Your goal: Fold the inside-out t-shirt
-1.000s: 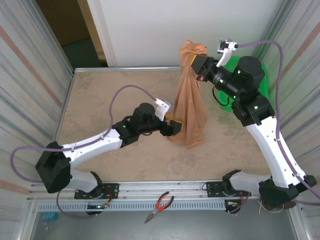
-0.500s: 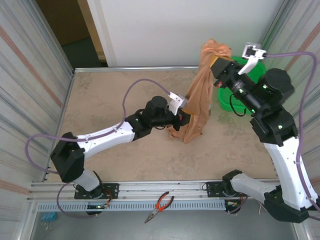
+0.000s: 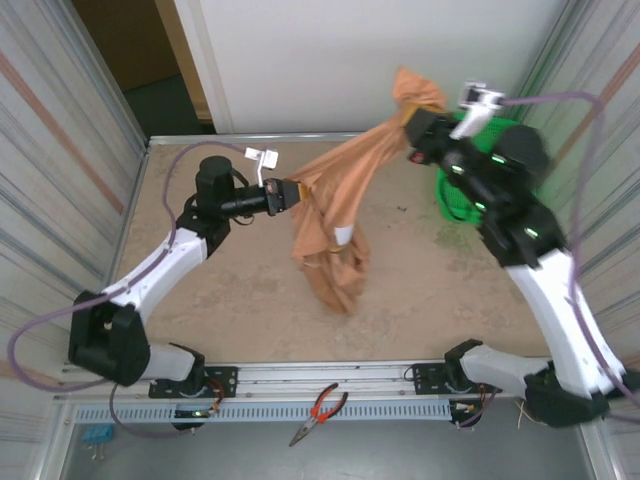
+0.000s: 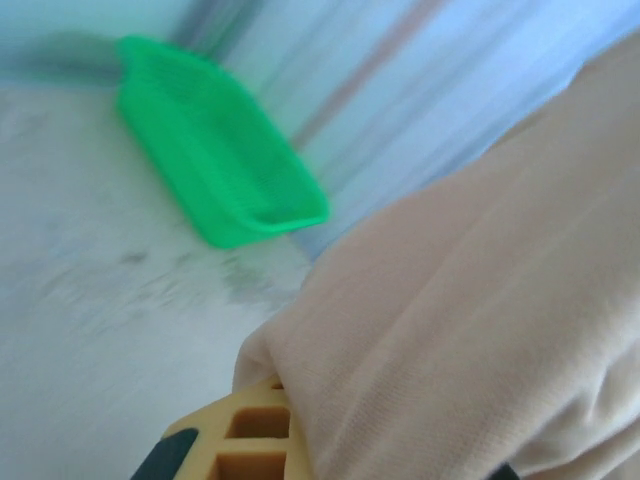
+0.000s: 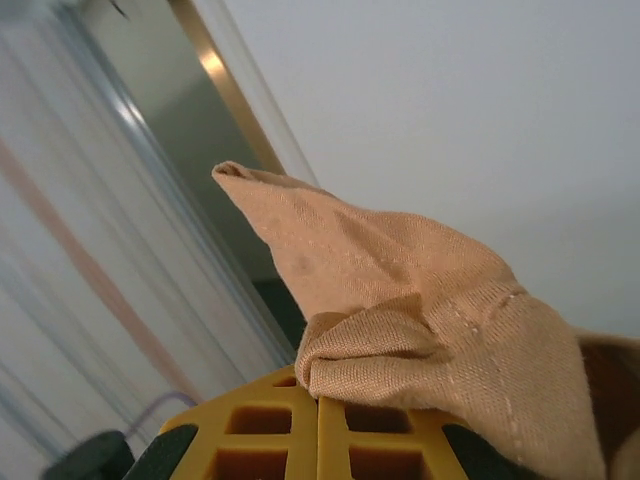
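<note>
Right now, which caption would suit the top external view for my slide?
Left gripper and right gripper hold the tan t-shirt aloft, its bunch drooping toward the table.

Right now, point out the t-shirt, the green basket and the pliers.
t-shirt [image 3: 322, 255], top view, on the hanging bunched body.
green basket [image 4: 268, 221], left wrist view, on the near rim.
pliers [image 3: 324, 404], top view, on the red handles.

The table [image 3: 200, 300], a pale mottled tan, is carrying a green basket [image 3: 448, 205] at its far right corner, by the wall. The shirt [image 3: 335, 265] is hanging with its lowest folds bunching near mid-table, seemingly touching the surface. Red-handled pliers [image 3: 320, 408] are lying on the grey ledge past the near rail.
</note>
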You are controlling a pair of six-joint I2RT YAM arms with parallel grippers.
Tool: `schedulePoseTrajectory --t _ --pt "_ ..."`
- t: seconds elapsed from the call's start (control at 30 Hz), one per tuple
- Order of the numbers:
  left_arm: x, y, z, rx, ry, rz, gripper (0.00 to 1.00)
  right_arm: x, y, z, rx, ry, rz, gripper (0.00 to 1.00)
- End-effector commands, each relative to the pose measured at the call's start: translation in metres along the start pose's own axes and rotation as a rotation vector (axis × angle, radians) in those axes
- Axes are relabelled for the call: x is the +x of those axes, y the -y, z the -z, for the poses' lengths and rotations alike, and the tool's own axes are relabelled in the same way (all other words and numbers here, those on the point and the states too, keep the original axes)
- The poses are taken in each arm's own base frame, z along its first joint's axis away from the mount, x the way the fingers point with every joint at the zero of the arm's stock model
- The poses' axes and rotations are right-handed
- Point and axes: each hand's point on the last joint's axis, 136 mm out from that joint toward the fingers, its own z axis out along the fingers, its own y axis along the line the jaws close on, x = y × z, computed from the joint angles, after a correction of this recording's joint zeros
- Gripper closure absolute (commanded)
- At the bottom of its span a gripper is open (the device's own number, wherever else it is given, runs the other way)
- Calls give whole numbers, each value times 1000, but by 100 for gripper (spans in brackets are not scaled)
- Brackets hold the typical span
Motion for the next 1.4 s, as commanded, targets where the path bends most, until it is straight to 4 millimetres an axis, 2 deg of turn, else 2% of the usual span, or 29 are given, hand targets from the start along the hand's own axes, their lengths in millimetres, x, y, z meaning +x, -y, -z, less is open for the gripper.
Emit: schedulePoseTrajectory --t 0.0,0.07,0.13,0.17,0.2,0.23,0.3,0.4,0.43,0.57,0.7,0.77,0.83,0.97,1.07,1.2,1.27,1.3,1.37 --pt "18 -78 11 -131 -66 191 71 52 41 -61 121 -63 -29 100" --pt "8 -114 22 -200 -35 231 53 84 62 -98 166 -125 -41 100" --pt "-4 -143 36 -273 3 255 46 116 77 -139 162 -211 -59 99" --pt "-10 -150 43 -292 20 256 43 132 84 -160 135 -281 -84 77" --pt "-13 -154 48 -314 31 258 41 148 83 -179 83 -362 -116 49" --pt "-13 -156 50 -333 31 259 40 161 86 -189 63 -433 -148 38" --pt "-8 -150 53 -344 20 258 37 169 79 -198 30 -516 -165 31" --pt "13 -131 48 -364 -22 233 33 177 83 -181 61 -523 -141 29" --pt "21 -125 44 -385 -46 213 31 192 95 -171 92 -541 -157 28" --pt "62 -98 13 -488 -191 45 28 225 143 -123 214 -545 -245 28" --pt "95 -92 -28 -596 -350 -156 26 254 183 -75 327 -567 -336 28" --pt "110 -96 -50 -650 -433 -249 26 262 196 -51 394 -573 -342 28" --pt "117 -104 -68 -711 -485 -325 25 266 209 -29 481 -574 -330 22" --pt "130 -125 -97 -818 -575 -440 24 261 229 6 588 -541 -321 9" --pt "142 -145 -112 -875 -654 -476 24 258 239 24 625 -531 -332 1" --pt "149 -176 -116 -985 -716 -500 24 255 242 38 635 -526 -340 1" --pt "146 -184 -115 -1009 -727 -492 32 255 238 41 620 -523 -348 1" --pt "143 -185 -115 -1005 -722 -476 41 255 237 40 611 -523 -353 1" --pt "131 -185 -112 -980 -688 -414 75 258 234 39 594 -525 -363 1"
